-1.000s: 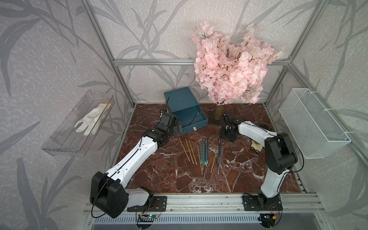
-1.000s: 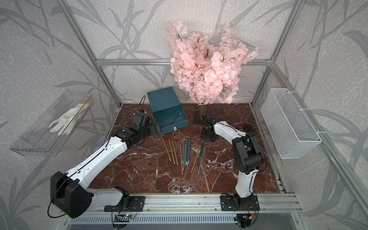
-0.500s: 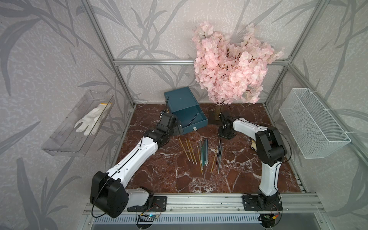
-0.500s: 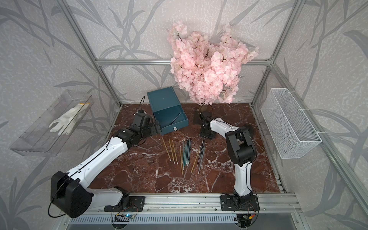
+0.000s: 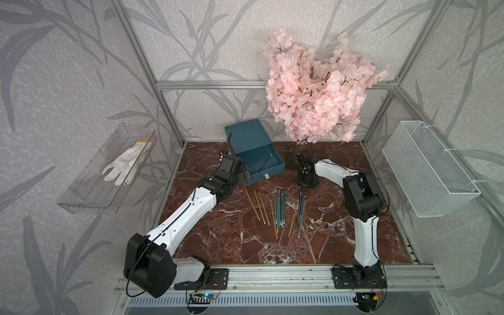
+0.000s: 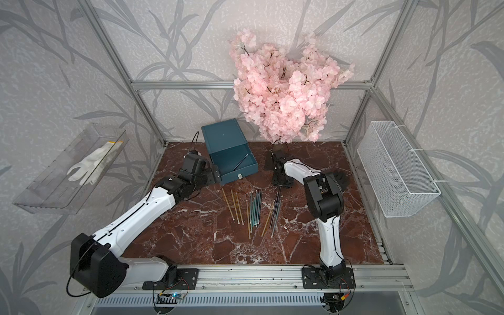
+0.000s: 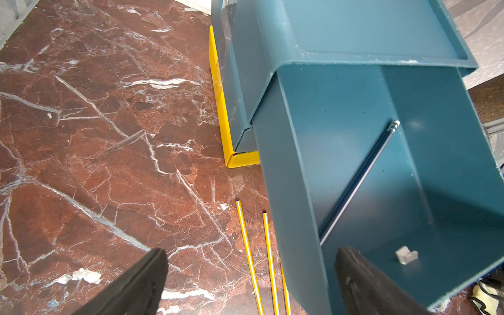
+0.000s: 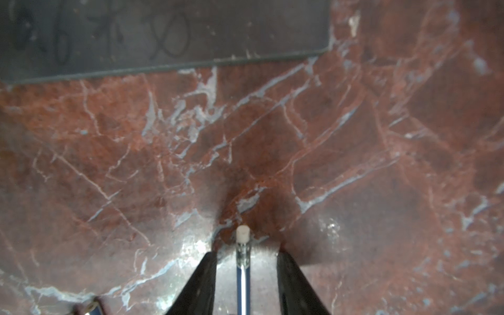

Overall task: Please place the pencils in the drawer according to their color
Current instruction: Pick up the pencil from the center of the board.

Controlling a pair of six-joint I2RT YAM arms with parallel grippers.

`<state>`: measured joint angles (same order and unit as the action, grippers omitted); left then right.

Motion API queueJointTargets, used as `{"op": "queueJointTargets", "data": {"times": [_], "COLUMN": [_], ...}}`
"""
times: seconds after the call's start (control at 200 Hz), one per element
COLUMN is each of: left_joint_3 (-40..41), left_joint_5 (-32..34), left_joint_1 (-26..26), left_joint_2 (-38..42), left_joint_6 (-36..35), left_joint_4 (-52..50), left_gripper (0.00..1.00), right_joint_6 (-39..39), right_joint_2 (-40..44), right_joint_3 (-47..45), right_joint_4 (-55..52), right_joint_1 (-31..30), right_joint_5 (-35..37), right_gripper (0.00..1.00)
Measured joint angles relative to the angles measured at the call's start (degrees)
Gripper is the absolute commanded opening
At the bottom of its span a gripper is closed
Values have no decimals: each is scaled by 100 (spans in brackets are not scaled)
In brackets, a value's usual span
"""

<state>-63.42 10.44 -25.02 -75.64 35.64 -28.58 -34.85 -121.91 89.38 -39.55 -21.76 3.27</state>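
The right arm [image 5: 360, 196] has folded its elbow inward, and the right tool [image 8: 246, 253] has narrowed. It straddles a navy pencil [image 8: 242, 286] with a white eraser, gaps showing on both sides. The left tool [image 7: 252, 252] is spread wide beside the glossy teal drawer [image 5: 253, 161], which is pulled open with one dark pencil [image 7: 357, 182] inside. The slim pencils [image 5: 278, 210] lie mid-table [image 5: 341, 245] on veined red marble.

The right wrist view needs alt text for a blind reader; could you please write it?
A dark blue pencil with a white eraser tip lies between the open fingers of the right end effector, touching neither, on a red-brown marble table. A dark grey slab lies beyond it.
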Motion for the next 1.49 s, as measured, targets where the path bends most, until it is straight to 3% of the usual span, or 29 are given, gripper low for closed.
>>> {"op": "queueJointTargets", "data": {"times": [0.8, 0.965, 1.495], "left_joint_3": [109, 136, 203], "left_joint_5": [4, 2, 4], "left_joint_1": [0, 0, 7], "left_joint_2": [0, 0, 33], "left_joint_6": [44, 52, 61], "left_joint_4": [179, 210, 291], "left_gripper": [100, 100, 100], "right_joint_6": [201, 216, 2], "right_joint_2": [-203, -203, 319], "right_joint_3": [271, 275, -509], "right_joint_4": [-190, -166, 282], "right_joint_1": [2, 2, 7], "right_joint_5": [79, 76, -127], "right_gripper": [17, 0, 0]}}
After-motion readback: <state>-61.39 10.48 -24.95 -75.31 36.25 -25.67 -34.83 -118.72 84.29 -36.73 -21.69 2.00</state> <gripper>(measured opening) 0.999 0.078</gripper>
